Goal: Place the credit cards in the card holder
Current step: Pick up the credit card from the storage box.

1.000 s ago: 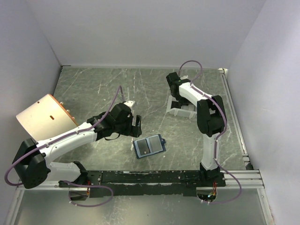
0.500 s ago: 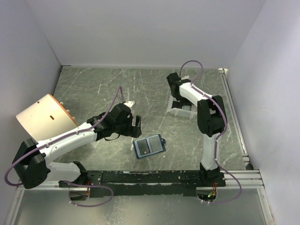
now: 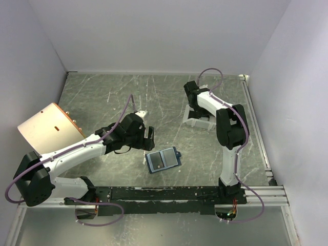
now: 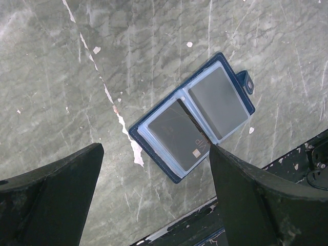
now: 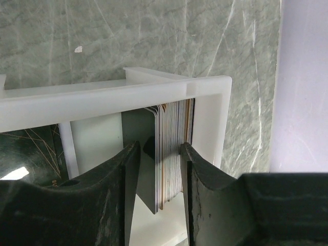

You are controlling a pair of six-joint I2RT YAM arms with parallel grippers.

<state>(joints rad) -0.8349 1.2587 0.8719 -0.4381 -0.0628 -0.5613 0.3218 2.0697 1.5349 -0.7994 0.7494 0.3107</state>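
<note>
The card holder (image 3: 163, 160) (image 4: 192, 115) lies open and flat on the table, dark blue with clear pockets. A dark card (image 4: 179, 136) sits in its left pocket. My left gripper (image 3: 148, 134) (image 4: 155, 148) hovers just above it, open and holding nothing. A stack of credit cards (image 5: 169, 148) stands on edge in the white tray (image 3: 197, 119) (image 5: 102, 97). My right gripper (image 3: 192, 100) (image 5: 160, 146) reaches down into the tray, its jaws straddling the stack. The right finger (image 5: 192, 195) is against the stack. A small gap shows between the left finger (image 5: 128, 195) and the dark front card.
A tan box (image 3: 48, 128) leans at the table's left edge beside the wall. A black rail (image 3: 174, 195) runs along the near edge just below the card holder. Grey walls close in the table at left, back and right.
My right wrist has edged slightly to the right over the tray. The left arm and the card holder have not moved.
</note>
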